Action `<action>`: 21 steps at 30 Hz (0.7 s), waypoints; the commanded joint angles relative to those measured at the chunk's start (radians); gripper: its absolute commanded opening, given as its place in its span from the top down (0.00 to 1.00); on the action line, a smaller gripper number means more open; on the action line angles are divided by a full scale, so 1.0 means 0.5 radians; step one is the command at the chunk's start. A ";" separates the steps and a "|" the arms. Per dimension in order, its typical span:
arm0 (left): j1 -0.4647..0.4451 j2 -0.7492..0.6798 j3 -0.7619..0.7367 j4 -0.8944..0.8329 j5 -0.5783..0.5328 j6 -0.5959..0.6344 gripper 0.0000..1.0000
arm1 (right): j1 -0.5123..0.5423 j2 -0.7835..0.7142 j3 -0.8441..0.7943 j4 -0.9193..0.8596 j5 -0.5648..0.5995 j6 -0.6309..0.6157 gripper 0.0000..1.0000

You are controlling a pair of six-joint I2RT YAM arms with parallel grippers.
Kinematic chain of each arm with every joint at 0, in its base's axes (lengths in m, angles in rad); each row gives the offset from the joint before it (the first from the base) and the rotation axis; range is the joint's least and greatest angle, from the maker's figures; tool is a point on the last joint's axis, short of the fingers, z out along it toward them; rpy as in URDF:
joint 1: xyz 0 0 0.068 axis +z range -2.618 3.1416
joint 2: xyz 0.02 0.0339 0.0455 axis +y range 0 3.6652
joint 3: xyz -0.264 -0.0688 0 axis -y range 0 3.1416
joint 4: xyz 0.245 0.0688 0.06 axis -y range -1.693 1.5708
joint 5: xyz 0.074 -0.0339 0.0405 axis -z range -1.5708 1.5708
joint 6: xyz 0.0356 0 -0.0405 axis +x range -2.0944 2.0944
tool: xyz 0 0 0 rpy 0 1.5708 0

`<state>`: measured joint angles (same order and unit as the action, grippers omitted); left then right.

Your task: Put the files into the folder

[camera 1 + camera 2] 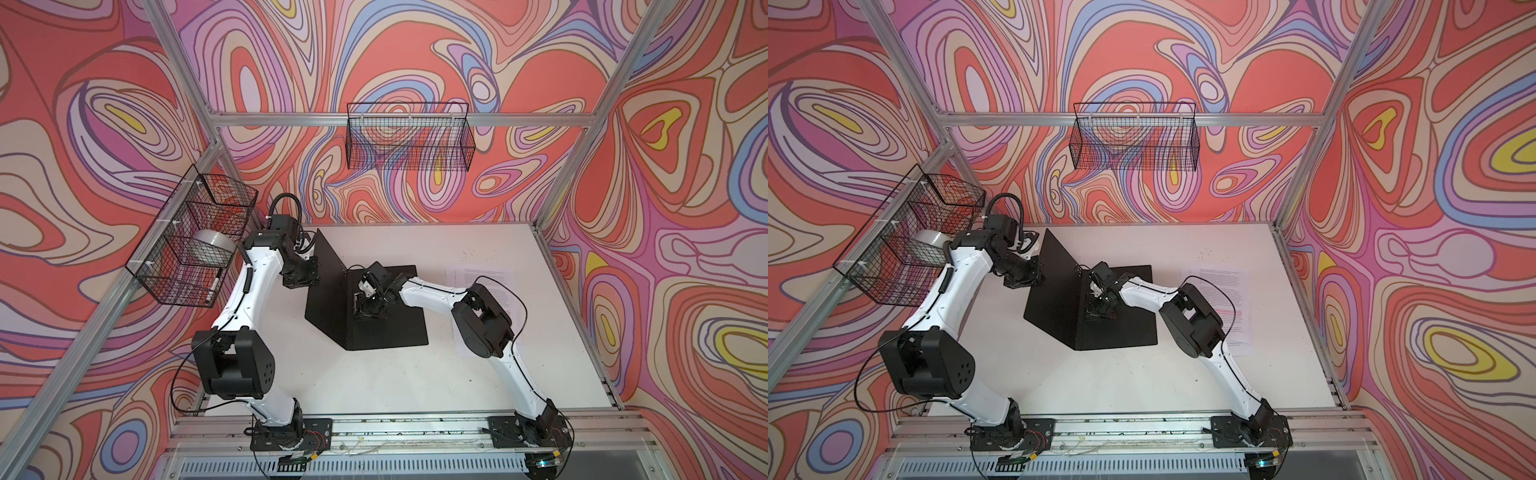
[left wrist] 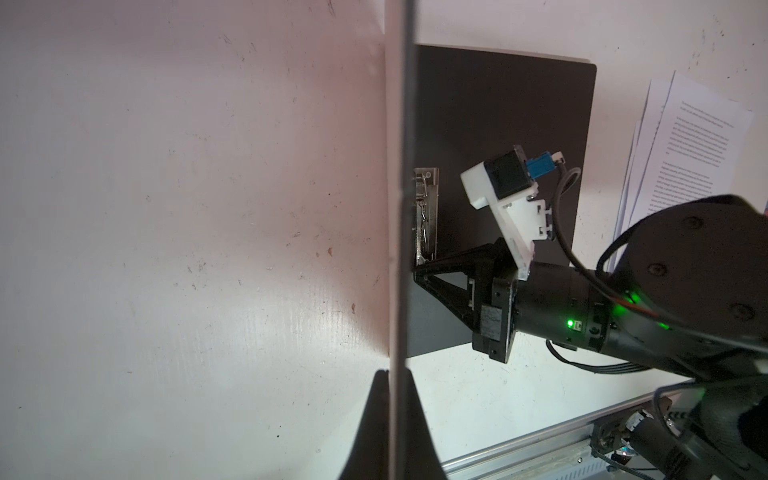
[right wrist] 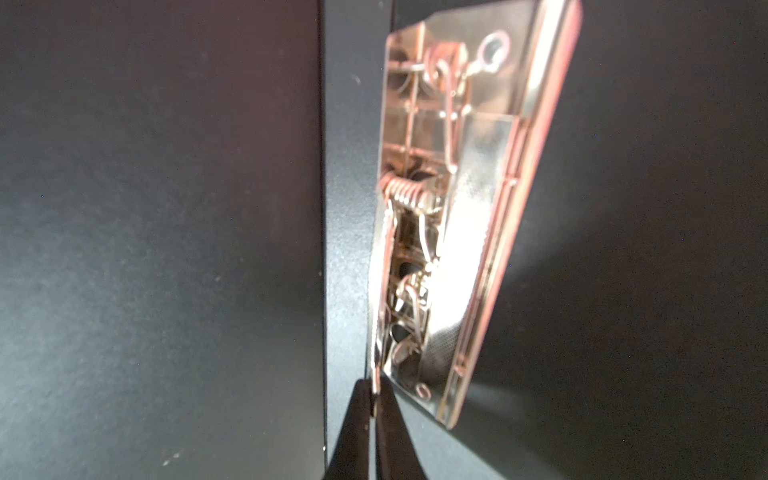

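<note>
The folder point(image 1: 390, 328) point(image 1: 1121, 328) lies open in the middle of the table, black inside up. Its left cover point(image 1: 328, 266) stands raised, and my left gripper point(image 1: 311, 251) point(image 2: 397, 374) is shut on that cover's edge point(image 2: 397, 187). My right gripper point(image 1: 360, 305) point(image 3: 376, 384) reaches down to the spine and is shut on the lever end of the metal clip point(image 3: 453, 208) point(image 2: 426, 216). The files point(image 1: 498, 277) point(image 1: 1237, 316) point(image 2: 698, 141) lie flat on the table to the right of the folder, partly under my right arm.
A wire basket point(image 1: 195, 241) on the left wall holds a tape roll point(image 1: 210, 243) and a marker. Another wire basket point(image 1: 409, 137) hangs on the back wall. An aluminium rail point(image 1: 415, 428) runs along the white table's point(image 1: 374, 386) front edge.
</note>
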<state>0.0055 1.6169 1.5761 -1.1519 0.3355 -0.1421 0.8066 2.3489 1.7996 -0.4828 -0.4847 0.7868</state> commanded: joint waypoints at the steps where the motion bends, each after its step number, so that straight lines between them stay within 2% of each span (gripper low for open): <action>1: 0.008 -0.025 0.019 -0.025 -0.021 0.033 1.00 | 0.007 -0.007 -0.062 -0.131 0.101 -0.018 1.00; 21: 0.007 -0.031 0.074 -0.039 -0.090 0.076 1.00 | -0.009 0.005 -0.210 -0.094 0.139 0.003 1.00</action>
<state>0.0055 1.6169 1.5764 -1.1561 0.3134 -0.1238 0.8062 2.3287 1.7470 -0.4328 -0.4786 0.7879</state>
